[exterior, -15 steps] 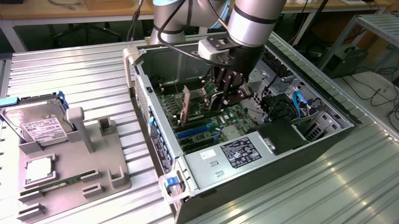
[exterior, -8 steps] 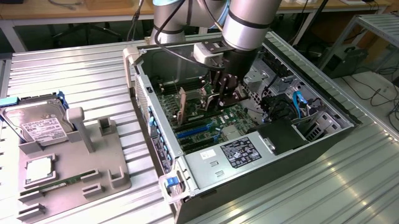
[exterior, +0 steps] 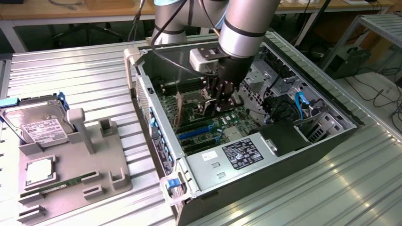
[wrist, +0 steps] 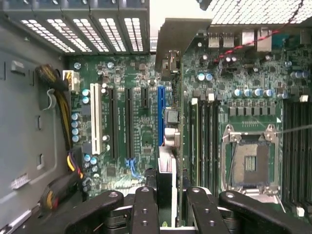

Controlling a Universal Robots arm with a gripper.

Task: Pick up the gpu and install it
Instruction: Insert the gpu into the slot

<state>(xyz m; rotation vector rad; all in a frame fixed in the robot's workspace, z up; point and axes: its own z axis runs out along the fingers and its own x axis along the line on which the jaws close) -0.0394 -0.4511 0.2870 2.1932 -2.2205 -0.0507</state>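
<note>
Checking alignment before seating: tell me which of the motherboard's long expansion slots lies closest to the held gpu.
The blue slot, right beside the gpu, which the end effector holds edge-on. The white slot and the black slots lie farther away.

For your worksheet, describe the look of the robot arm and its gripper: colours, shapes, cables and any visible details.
The arm is a thick silver-grey cylinder with a black band near the wrist. A pale grey box sits on the wrist, with a black cable looping from it. The gripper is black; its fingers are flat matte-black bars with small round screw holes.
</note>
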